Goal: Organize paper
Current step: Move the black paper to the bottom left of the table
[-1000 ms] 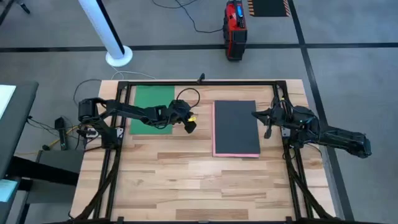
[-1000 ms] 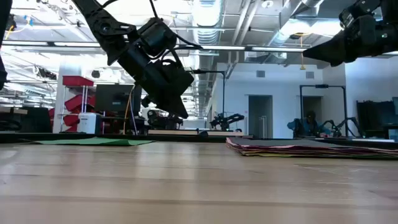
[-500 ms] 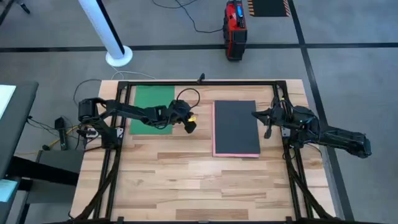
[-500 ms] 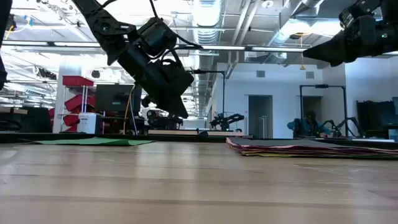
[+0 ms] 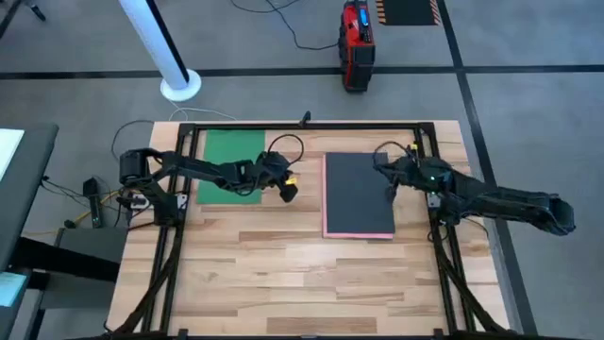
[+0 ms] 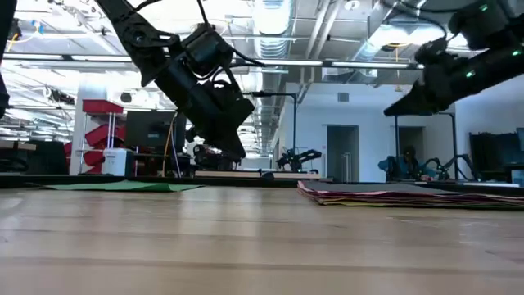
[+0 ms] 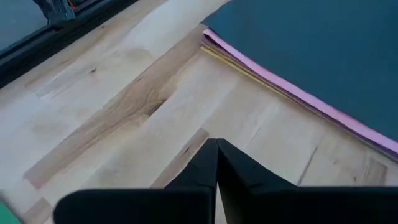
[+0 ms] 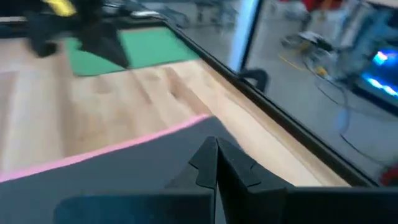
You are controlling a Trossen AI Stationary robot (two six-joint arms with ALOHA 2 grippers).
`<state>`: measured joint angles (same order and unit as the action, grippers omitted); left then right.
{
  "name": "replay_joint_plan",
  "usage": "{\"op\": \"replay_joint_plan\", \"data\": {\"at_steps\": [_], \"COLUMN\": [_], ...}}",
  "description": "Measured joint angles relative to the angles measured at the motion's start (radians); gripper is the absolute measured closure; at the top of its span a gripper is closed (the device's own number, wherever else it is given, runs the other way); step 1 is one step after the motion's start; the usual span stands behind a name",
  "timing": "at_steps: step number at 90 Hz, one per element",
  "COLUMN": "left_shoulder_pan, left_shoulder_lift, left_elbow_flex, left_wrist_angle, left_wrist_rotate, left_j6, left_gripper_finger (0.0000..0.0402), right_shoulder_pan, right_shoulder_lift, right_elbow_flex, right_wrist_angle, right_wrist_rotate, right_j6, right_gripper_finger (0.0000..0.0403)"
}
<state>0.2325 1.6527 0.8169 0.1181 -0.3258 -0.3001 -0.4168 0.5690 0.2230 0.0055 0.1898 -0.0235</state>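
Left gripper hangs above bare tabletop, fingers pressed together, holding nothing. Green sheet lies flat just behind and outboard of it; paper stack lies to its other side, well apart.

Right gripper is raised over the stack's far right part, fingers together, empty. Stack beneath it: dark grey sheet on top, pink edge and yellow showing below.

No legible writing or labels.

1. One sheet lies on the left of the counter.
2. A stack of paper lies to its right.
3. The left tool is between them.
4. The right tool is over the stack's right edge.
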Motion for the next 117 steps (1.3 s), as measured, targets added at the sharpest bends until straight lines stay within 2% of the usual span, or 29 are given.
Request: {"op": "replay_joint_plan", "data": {"at_steps": [15,40,49,56,69,117], "left_shoulder_pan": [0.0,0.0,0.0,0.0,0.0,0.0], "left_shoulder_lift": [0.0,0.0,0.001,0.001,0.001,0.001], "left_elbow_flex": [0.0,0.0,0.0,0.0,-0.001,-0.001], "left_wrist_angle": [0.0,0.001,0.004,0.004,0.004,0.005], "left_wrist_rotate": [0.0,0.0,0.0,0.0,0.0,0.0], "left_j6": [0.013,0.013,0.013,0.013,0.013,0.008], "left_gripper_finger": [0.0401,0.0401,0.0401,0.0401,0.0401,0.0401], "right_shoulder_pan": [-0.113,-0.266,-0.311,-0.341,-0.378,-0.411], "right_shoulder_lift": [0.082,0.222,0.276,0.315,0.385,0.695], "right_elbow_flex": [0.0,0.0,0.0,0.0,0.0,0.0], "right_wrist_angle": [0.005,0.004,0.006,0.009,0.041,0.261], "right_wrist_rotate": [0.026,0.031,0.087,0.127,0.128,0.175], "right_j6": [0.1,0.214,0.238,0.259,0.262,0.324], "right_gripper_finger": [0.0392,0.0311,0.0296,0.0291,0.029,0.029]}}
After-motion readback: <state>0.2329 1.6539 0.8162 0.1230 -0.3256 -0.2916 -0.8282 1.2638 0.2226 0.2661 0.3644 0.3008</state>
